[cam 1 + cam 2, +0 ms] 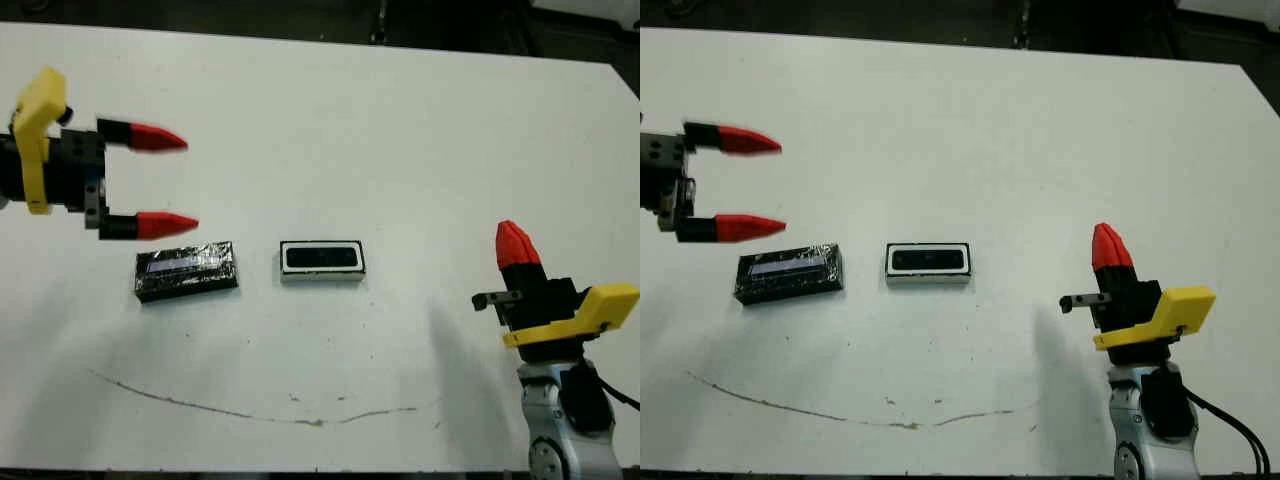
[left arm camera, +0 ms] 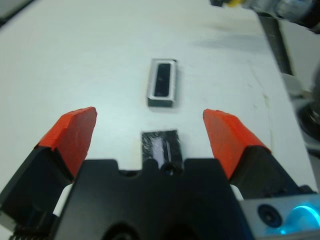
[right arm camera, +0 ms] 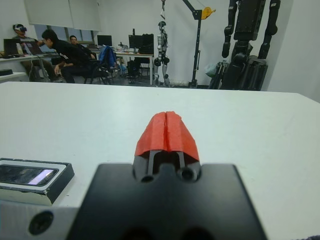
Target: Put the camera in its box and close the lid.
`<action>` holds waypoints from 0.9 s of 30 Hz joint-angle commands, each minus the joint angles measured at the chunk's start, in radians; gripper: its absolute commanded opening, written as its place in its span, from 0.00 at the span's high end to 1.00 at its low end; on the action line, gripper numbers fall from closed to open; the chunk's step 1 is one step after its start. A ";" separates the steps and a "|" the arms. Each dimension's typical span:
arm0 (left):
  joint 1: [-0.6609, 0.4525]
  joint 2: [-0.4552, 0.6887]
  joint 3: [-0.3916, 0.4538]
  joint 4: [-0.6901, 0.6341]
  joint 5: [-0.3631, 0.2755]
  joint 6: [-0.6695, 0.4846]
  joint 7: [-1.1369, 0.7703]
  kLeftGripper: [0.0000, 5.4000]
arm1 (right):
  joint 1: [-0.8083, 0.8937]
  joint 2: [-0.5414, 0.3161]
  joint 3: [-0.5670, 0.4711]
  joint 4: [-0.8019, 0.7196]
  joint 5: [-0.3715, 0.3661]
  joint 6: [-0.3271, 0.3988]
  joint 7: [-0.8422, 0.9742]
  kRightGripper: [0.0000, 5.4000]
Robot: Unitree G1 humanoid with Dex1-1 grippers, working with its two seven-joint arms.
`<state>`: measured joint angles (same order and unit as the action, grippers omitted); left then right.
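One camera (image 1: 322, 257), box (image 1: 322, 275), lid (image 1: 186, 270).

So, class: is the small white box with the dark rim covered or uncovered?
Uncovered. The white dark-rimmed box shows the slim black camera inside; the glossy black lid lies beside it.

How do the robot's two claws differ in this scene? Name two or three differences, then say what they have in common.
The left claw is open, its red tips spread wide; the right claw is shut, tips pressed together. The left claw points sideways toward the table's middle, just above the lid; the right claw points away from the robot, well to the right of the box. Both are empty, with red-tipped fingers, black bodies and yellow mounts.
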<state>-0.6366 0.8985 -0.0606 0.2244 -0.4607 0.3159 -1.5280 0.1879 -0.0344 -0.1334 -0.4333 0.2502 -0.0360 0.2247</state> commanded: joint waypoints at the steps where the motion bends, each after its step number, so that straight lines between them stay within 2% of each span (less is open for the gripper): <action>1: -0.008 -0.006 -0.035 0.010 0.024 0.015 -0.047 0.00 | 0.014 -0.009 -0.002 0.011 -0.013 -0.014 -0.015 1.00; 6: 0.018 -0.050 -0.046 0.040 0.016 0.027 -0.080 0.00 | 0.016 -0.009 0.002 0.012 -0.027 -0.019 -0.024 1.00; 10: 0.060 -0.071 -0.045 0.021 0.006 0.064 -0.075 0.00 | 0.018 -0.009 0.001 0.013 -0.021 -0.014 -0.027 1.00; 15: 0.106 -0.080 -0.042 -0.022 0.028 0.089 -0.026 0.00 | 0.018 -0.011 0.000 0.017 -0.005 -0.015 -0.018 1.00; 21: 0.148 -0.097 -0.039 -0.030 0.072 0.009 0.041 0.00 | 0.015 -0.019 0.001 0.037 -0.014 -0.044 -0.009 1.00; 27: 0.159 -0.103 -0.049 -0.024 0.103 -0.005 0.072 0.00 | 0.020 -0.024 0.001 0.046 -0.022 -0.064 -0.009 1.00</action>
<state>-0.5029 0.7994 -0.1010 0.1960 -0.3734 0.3196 -1.4638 0.1967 -0.0432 -0.1259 -0.3974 0.2303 -0.0901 0.2157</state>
